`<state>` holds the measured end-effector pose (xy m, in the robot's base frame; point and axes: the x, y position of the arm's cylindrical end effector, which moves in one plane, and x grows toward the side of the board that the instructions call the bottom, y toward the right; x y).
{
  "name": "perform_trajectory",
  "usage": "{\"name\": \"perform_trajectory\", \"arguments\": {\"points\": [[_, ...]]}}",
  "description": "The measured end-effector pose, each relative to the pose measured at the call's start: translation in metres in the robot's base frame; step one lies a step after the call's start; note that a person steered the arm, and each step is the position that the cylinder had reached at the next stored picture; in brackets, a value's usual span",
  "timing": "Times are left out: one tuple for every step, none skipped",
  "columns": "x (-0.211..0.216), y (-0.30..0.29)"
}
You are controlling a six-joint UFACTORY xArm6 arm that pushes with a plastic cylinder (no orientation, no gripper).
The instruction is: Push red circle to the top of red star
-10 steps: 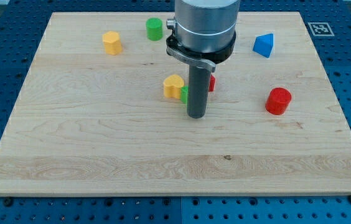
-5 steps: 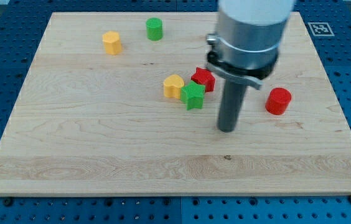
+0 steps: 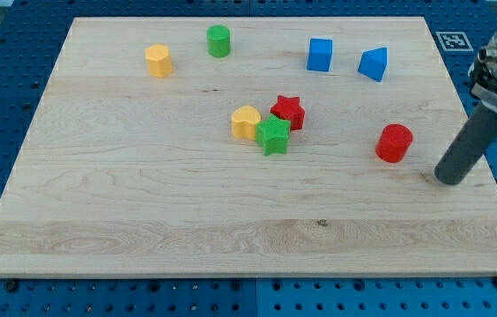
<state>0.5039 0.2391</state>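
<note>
Left of my tip [image 3: 448,180], just beside, red circle [image 3: 394,143]

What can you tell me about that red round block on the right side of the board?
The red circle is a short, squat cylinder in solid bright red, with a flat top and faintly ridged sides like plastic. It stands upright on the wooden board, toward the view's right, alone and touching nothing. My tip sits just to its right and slightly lower in the view, with a gap between them.
</note>
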Motion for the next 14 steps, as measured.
{"name": "perform_trajectory", "arguments": {"points": [[-0.010,0.000],[-0.029,-0.001],[-0.032,-0.001],[-0.032,-0.001],[-0.026,-0.012],[-0.027,-0.012],[-0.033,-0.013],[-0.039,-0.029],[-0.039,-0.039],[-0.039,-0.051],[-0.039,-0.057],[-0.039,-0.057],[-0.033,-0.060],[-0.030,-0.060]]}}
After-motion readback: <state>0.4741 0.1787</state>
